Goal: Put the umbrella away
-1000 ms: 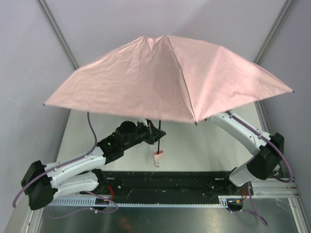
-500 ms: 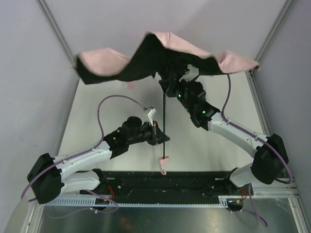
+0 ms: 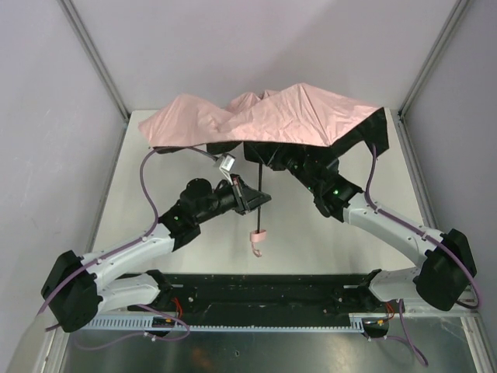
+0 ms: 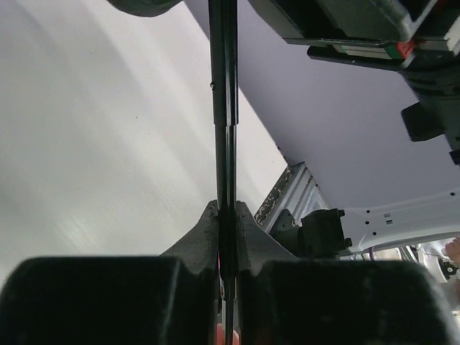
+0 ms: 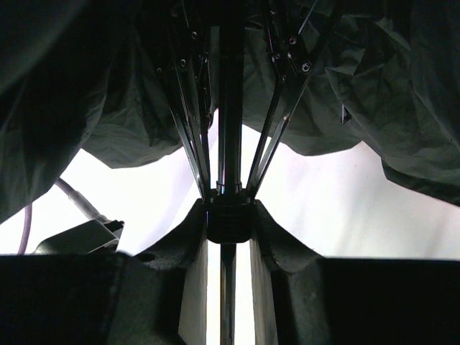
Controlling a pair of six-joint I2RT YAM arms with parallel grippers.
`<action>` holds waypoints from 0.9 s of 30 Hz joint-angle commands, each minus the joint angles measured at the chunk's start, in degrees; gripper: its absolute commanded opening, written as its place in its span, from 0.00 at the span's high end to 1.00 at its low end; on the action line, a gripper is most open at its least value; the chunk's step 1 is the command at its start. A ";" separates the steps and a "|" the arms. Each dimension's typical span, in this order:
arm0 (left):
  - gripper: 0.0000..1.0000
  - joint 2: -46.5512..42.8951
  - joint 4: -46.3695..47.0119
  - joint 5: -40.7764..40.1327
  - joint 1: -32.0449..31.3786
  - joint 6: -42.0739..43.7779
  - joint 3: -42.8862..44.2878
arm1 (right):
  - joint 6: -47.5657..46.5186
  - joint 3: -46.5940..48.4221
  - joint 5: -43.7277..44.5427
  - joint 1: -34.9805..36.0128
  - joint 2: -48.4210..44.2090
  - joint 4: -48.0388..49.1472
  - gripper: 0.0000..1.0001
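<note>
now the pale pink fabric folding umbrella w/ dark lining point(image 3: 264, 116) hangs slack over the bench point(image 3: 326, 241). left end effector point(image 4: 226, 215) clamped on its thin black shaft point(image 3: 258, 186), right end effector point(image 5: 228, 215) clamped on the runner point(image 5: 228, 224) above; shaft upright btwn them.

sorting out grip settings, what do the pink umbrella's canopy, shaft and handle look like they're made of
Pale pink canopy: thin fabric, probably polyester, slight sheen, creased, dark lining. Thin black shaft: likely painted metal, smooth with a glossy streak and a telescoping step. Small pink handle: probably moulded plastic; too small to be sure.
</note>
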 commanded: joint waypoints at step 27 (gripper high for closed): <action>1.00 1.99 7.89 4.22 3.35 5.65 2.47 | -8.43 10.64 -0.01 2.94 4.21 -13.29 1.00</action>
